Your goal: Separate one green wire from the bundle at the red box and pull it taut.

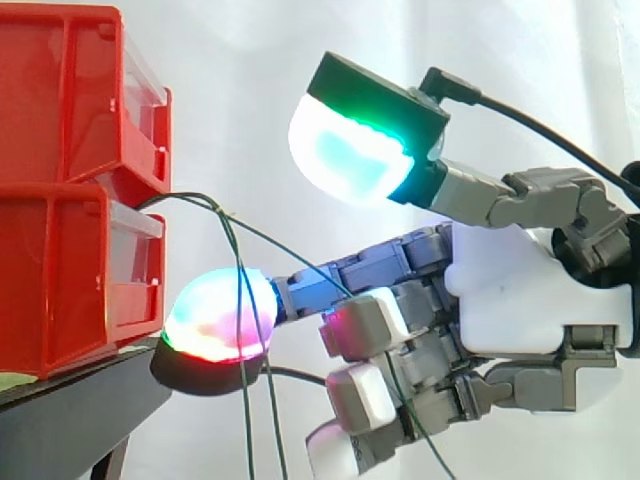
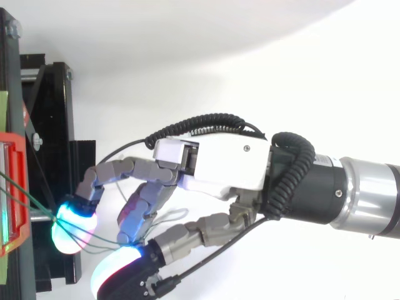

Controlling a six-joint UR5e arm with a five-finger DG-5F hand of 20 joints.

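Two red boxes are stacked at the left, the upper one (image 1: 70,100) on the lower one (image 1: 60,280) (image 2: 15,187). Thin green wires come out between them and hang down as a bundle (image 1: 245,400). One green wire (image 1: 290,255) runs separately and fairly straight from the box to my hand (image 1: 520,290) (image 2: 225,162). There it passes behind my uppermost curled fingertip and comes down in front of the lower fingers. One straight finger reaches to the box, its magenta-green pad (image 1: 220,315) against the hanging wires. The thumb's cyan-green pad (image 1: 345,155) stands high, well apart from the rest.
The boxes rest on a black stand (image 1: 70,410) (image 2: 53,125) before the white curtain. My arm comes in from the right.
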